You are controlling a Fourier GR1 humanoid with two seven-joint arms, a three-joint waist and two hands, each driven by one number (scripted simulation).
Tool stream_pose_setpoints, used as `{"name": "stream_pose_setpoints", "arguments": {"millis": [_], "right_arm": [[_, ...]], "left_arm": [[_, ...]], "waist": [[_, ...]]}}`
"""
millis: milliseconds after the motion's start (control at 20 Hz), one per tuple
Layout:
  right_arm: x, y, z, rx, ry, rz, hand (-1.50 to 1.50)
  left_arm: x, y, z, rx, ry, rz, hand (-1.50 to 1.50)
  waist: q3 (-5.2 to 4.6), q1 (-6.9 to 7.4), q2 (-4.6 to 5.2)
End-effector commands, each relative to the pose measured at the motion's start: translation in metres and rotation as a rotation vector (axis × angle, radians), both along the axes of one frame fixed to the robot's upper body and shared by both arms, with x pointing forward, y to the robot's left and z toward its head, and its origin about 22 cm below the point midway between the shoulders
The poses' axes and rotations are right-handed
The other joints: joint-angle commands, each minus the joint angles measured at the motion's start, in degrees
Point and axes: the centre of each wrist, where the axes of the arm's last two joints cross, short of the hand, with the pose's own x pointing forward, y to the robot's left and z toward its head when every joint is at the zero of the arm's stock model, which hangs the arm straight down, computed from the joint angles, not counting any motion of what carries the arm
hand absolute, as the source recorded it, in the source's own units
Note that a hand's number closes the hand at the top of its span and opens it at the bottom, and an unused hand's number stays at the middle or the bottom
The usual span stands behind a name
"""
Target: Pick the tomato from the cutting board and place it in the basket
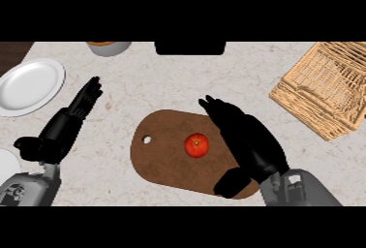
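A red tomato (197, 145) rests near the middle of the brown cutting board (164, 160). My right hand (247, 138) hovers over the board's right side, just right of the tomato, with straight fingers pointing up and left and the thumb low near the board's bottom edge; it holds nothing. A woven wicker basket (325, 87) stands at the upper right, apart from the board. My left hand (68, 126) shows at the left of the counter, open, fingers up.
A white plate (28, 87) lies at the upper left, and part of another white plate (6, 164) shows at the left edge. A grey bowl (109, 47) and a black object (190, 47) sit at the far edge.
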Motion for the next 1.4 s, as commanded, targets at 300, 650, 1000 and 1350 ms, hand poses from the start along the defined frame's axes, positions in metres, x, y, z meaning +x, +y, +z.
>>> {"name": "stream_pose_setpoints", "arguments": {"millis": [300,650,1000,1350], "right_arm": [[-0.003,0.000,-0.081,-0.036,-0.035,-0.014,-1.50],[0.018,-0.007,-0.061,0.040,-0.052,0.024,-1.50],[0.001,0.021,-0.059,0.037,-0.039,0.034,-1.50],[0.025,0.017,-0.066,-0.075,-0.019,0.007,-1.50]], "left_arm": [[-0.006,0.000,0.008,0.008,0.004,-0.001,0.00],[0.003,-0.005,0.025,0.004,0.002,0.009,0.00],[0.004,0.015,0.001,-0.007,-0.003,-0.002,0.00],[-0.003,-0.004,-0.003,0.019,-0.005,0.009,0.00]], "waist": [[0.01,-0.05,-0.01],[0.00,-0.12,-0.05],[-0.02,-0.19,-0.04],[-0.01,-0.02,-0.01]]}}
